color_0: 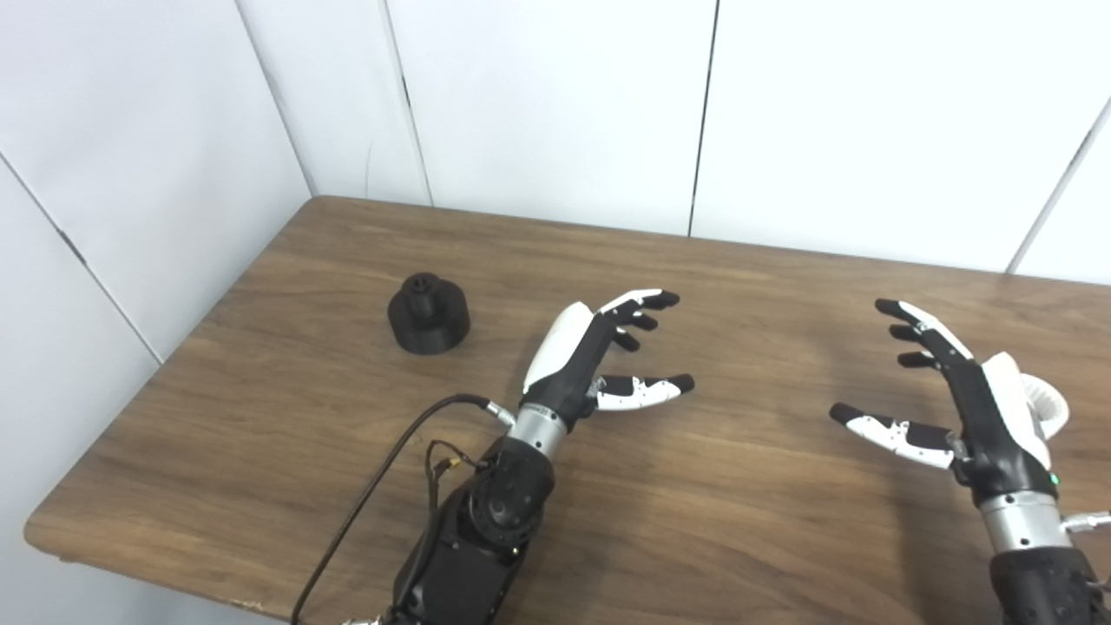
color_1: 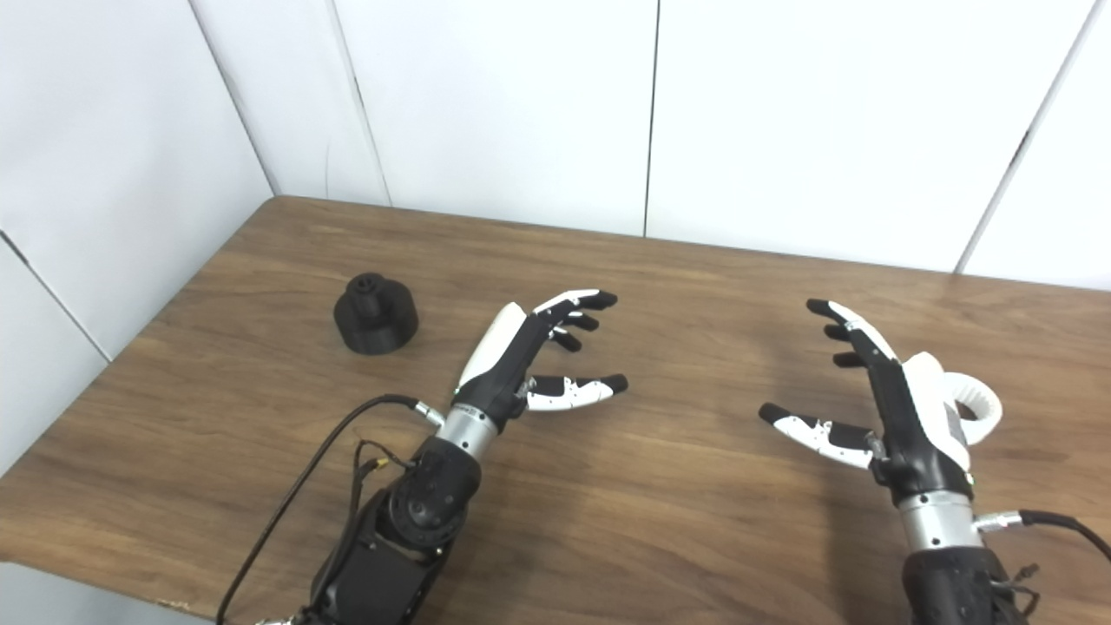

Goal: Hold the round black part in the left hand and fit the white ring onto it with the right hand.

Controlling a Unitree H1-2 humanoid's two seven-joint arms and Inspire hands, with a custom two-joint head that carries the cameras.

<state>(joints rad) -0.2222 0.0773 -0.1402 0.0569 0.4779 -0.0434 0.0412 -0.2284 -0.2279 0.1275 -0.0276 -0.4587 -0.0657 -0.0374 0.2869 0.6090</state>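
Note:
The round black part (color_0: pixel 428 313) stands upright on the wooden table (color_0: pixel 746 286) at the left, with a small stub on top. My left hand (color_0: pixel 599 351) is open and empty, held over the table to the right of the black part and apart from it. My right hand (color_0: pixel 950 395) is open and empty at the right. The white ring (color_1: pixel 976 404) lies on the table just behind and to the right of the right hand, partly hidden by it.
White wall panels (color_0: pixel 555 104) close off the back and left of the table. A black cable (color_0: pixel 382 486) runs from my left wrist down past the table's front edge. The table's left corner lies near the black part.

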